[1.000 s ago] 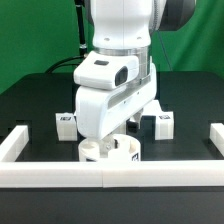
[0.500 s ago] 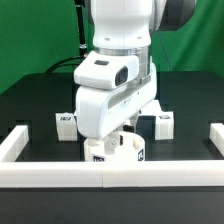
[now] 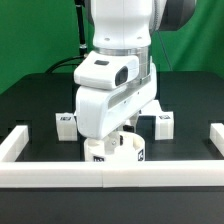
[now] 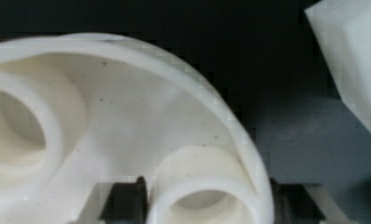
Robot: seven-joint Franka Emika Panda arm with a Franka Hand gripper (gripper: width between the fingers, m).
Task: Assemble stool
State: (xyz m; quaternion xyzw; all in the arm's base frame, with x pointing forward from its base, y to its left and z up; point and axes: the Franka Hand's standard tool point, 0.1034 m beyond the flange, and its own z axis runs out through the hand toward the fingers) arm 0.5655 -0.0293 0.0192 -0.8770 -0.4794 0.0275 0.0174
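The white round stool seat (image 3: pixel 113 152) stands near the front rail, partly hidden behind the arm's hand. In the wrist view the seat (image 4: pixel 146 110) fills most of the picture, with its round holes showing. My gripper (image 4: pixel 205 200) is shut on the seat, its dark fingers (image 4: pixel 125 198) on either side of the seat's rim by a hole. Two white legs with tags lie behind: one at the exterior view's left (image 3: pixel 66 123), one at its right (image 3: pixel 160 123). A third leg is not in view.
White border rails frame the work area: a front rail (image 3: pixel 110 173), a left rail (image 3: pixel 12 146) and a right rail (image 3: pixel 215 138). The black tabletop (image 3: pixel 30 105) runs back to a green backdrop. A white part edge (image 4: pixel 351 60) shows in the wrist view.
Between one second ago and half a second ago the seat turned a little, so a tag now shows on its front, at the left. Since then nothing has moved.
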